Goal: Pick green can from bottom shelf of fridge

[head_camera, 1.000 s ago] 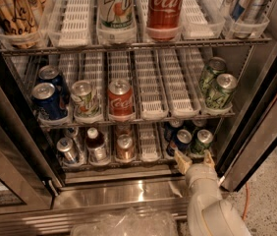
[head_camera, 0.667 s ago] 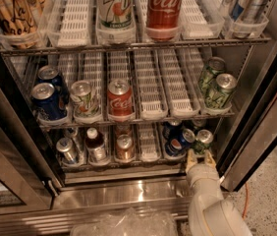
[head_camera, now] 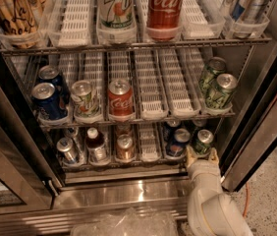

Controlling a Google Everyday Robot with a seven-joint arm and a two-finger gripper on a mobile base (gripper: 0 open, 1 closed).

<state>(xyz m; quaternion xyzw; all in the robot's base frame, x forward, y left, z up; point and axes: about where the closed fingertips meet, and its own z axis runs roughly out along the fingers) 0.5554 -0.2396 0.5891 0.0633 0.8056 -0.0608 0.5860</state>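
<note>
The fridge [head_camera: 124, 193] stands open, with the camera looking down onto its racks. The green can [head_camera: 203, 140] sits upright at the front of the rightmost occupied lane of the bottom shelf [head_camera: 149, 145], just beside a dark blue can [head_camera: 179, 142] on its left. The gripper [head_camera: 202, 156] is at the shelf's front rail, directly before the green can, with the pale arm [head_camera: 212, 200] rising to it from the lower right. Its fingers [head_camera: 191, 156] are spread apart, one to each side of the can's lower front; whether they touch the can cannot be determined. One second ago the gripper was further left, roughly before the gap between the blue and green cans; it has since shifted right and slightly inward, and is now centred on the green can. The can itself has not moved. Further left on the same shelf, a silver can [head_camera: 67, 149], a dark bottle [head_camera: 96, 146] and a brown can [head_camera: 124, 147] are unchanged. The middle rack's two paler green cans [head_camera: 217, 85] are likewise undisturbed.
</note>
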